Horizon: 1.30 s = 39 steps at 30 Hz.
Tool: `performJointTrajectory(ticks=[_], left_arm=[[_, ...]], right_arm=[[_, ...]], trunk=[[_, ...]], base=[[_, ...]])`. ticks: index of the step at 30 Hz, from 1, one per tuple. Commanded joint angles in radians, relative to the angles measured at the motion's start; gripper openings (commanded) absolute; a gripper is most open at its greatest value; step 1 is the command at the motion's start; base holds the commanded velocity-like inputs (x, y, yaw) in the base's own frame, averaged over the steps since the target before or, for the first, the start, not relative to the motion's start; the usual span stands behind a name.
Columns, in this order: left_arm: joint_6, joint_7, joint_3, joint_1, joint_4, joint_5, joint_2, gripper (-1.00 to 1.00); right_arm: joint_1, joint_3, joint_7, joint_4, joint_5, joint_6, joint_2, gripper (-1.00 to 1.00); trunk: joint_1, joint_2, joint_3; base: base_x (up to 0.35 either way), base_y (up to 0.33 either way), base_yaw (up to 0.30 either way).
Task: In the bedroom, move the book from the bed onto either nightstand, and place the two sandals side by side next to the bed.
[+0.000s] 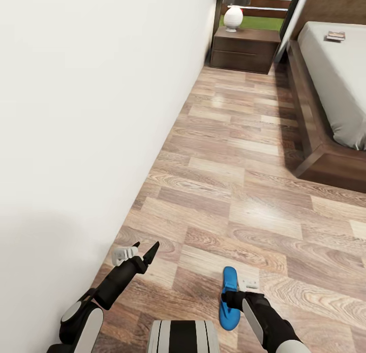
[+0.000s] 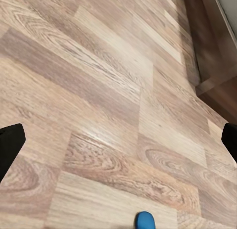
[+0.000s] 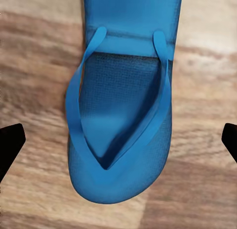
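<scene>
blue sandal (image 3: pixel 121 105) lies on the plank floor (image 1: pixel 229 190) under the right gripper (image 1: pixel 235 298), fingers spread — not yet gripped. left gripper (image 1: pixel 138 252) hangs spread, empty. book (image 1: pixel 335 36) sits on the bed (image 1: pixel 338 83), nightstand (image 1: pixel 245 49) beyond — nothing looks finished.

Wood-plank floor (image 1: pixel 239 190) in mixed tan and grey-brown boards, strongly grained, with a soft satin sheen where light catches it. The blue sandal (image 3: pixel 123 120) looks like matt foam or rubber, its footbed finely textured, its thin straps smooth. At far right, the bed (image 1: pixel 333 63) has a plain off-white cloth mattress, matt and smooth, on a dark brown wooden frame. The far nightstand (image 1: pixel 246 50) is dark reddish-brown wood, lightly polished. The wall (image 1: pixel 91 114) on the left is flat matt white.
</scene>
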Motion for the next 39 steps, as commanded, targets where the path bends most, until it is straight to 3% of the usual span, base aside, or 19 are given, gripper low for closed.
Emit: performJointTrajectory(ticks=[1,8,19,30,39], left_arm=[[0.010,-0.002,0.001,0.000,-0.001,0.011,0.000,1.00],[0.010,-0.001,0.000,0.000,-0.001,0.011,-0.001,1.00],[0.010,-0.001,0.000,0.000,-0.001,0.011,-0.002,1.00],[0.010,-0.001,-0.001,0.000,-0.001,0.011,-0.002,1.00],[0.010,-0.001,-0.002,0.000,0.001,0.009,-0.002,1.00]], right_arm=[[0.000,0.000,-0.006,-0.002,-0.011,0.004,0.000,1.00],[0.000,0.000,-0.006,-0.002,-0.010,0.004,-0.001,1.00],[0.000,0.000,-0.006,-0.002,-0.010,0.004,0.000,1.00],[0.000,0.000,-0.005,-0.002,-0.010,0.004,0.000,1.00],[0.000,0.000,-0.005,-0.002,-0.010,0.004,0.000,1.00]], trunk=[[0.000,0.000,-0.001],[0.000,0.000,-0.001],[0.005,-0.003,-0.043],[0.005,-0.003,-0.043],[0.008,-0.004,-0.070]], base=[[0.000,0.000,0.000],[0.000,0.000,0.000],[0.000,0.000,0.000],[0.000,0.000,0.000],[0.000,0.000,0.000]])
